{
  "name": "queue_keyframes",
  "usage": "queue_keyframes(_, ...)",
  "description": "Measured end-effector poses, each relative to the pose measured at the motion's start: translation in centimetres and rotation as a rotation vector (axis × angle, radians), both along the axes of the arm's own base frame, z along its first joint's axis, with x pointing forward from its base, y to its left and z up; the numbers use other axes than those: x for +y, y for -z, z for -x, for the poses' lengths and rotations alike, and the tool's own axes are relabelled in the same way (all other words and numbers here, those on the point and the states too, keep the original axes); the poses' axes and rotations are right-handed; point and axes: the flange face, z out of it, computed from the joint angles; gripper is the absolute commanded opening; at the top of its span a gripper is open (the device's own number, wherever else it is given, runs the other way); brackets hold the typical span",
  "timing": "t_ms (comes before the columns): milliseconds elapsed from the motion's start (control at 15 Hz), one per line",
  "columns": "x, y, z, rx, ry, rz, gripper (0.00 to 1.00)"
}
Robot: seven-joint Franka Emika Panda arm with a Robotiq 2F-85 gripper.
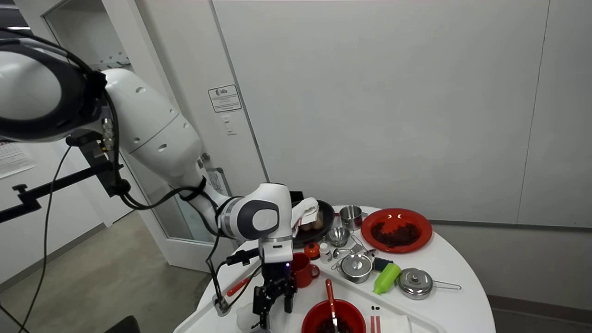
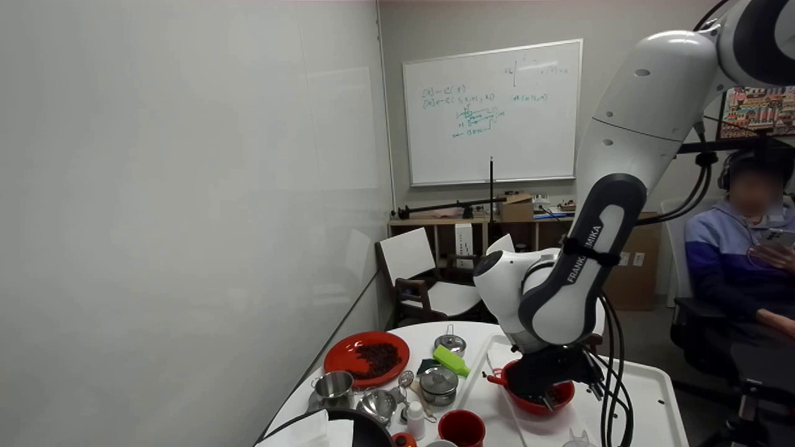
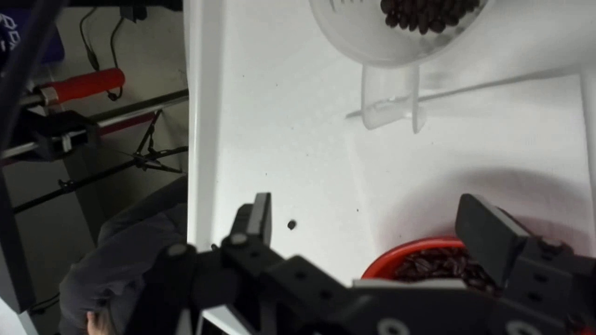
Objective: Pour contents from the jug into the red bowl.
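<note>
On the white tray [image 3: 205, 116]: a translucent jug [image 3: 356, 37] stands at the upper edge of the wrist view, partly out of sight, its handle [image 3: 389, 88] pointing down the picture.
Inside the jug: dark beans [image 3: 421, 16], gathered in the part that shows.
Red bowl [image 1: 353, 314]: also within the tray's rim, near the jug but apart from it, holding dark beans [image 3: 433, 265] too; a red-handled utensil [image 1: 329, 291] leans in it, handle up.
Pincer [image 3: 365, 216]: pointing down over the tray, its fingers [image 3: 260, 221] parted wide; in the wrist view it hides part of the bowl, and the jug lies outside its grasp.
Loose bean [image 3: 291, 224]: on the tray's bare surface, seen through the gap between the fingers.
Robot arm [image 1: 157, 129]: white with black parts, bent down toward the tray in both exterior views.
Worktop [image 1: 467, 277]: white, with a rounded edge; outside the tray it carries a red plate [image 1: 370, 224] of dark bits [image 1: 395, 235], a metal cup [image 1: 350, 219], a lidded pot [image 1: 357, 267], a lidded long-handled saucepan [image 1: 415, 283] and a black pan [image 2: 371, 431] with a white cloth [image 1: 306, 210] over it.
Room beyond: a person [image 2: 714, 267] sits holding a phone [image 2: 777, 237]; a written-on whiteboard [image 2: 490, 118] hangs at the back.
</note>
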Motion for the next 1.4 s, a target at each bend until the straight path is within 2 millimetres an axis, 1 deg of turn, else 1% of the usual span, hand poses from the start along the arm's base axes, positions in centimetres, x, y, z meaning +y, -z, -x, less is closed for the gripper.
queue_keyframes(333, 0.1, 0.9, 1.3, 0.057, 0.063, -0.199, 1.00)
queue_keyframes(533, 0.5, 1.1, 1.7, 0.065, 0.054, -0.245, 1.00)
queue_keyframes(733, 1.0, 1.3, 1.8, 0.053, -0.003, -0.269, 1.00)
queue_keyframes(933, 1.6, 1.5, 1.7, 0.008, -0.118, -0.312, 1.00)
queue_keyframes(1133, 1.6, 1.9, 2.1, -0.016, -0.196, -0.342, 1.00)
queue_keyframes(1267, 1.4, 2.2, 2.7, -0.013, -0.201, -0.357, 1.00)
queue_keyframes(1333, 1.3, 2.3, 3.0, -0.009, -0.186, -0.363, 0.75)
queue_keyframes(1400, 1.1, 2.5, 3.4, -0.006, -0.165, -0.368, 0.73)
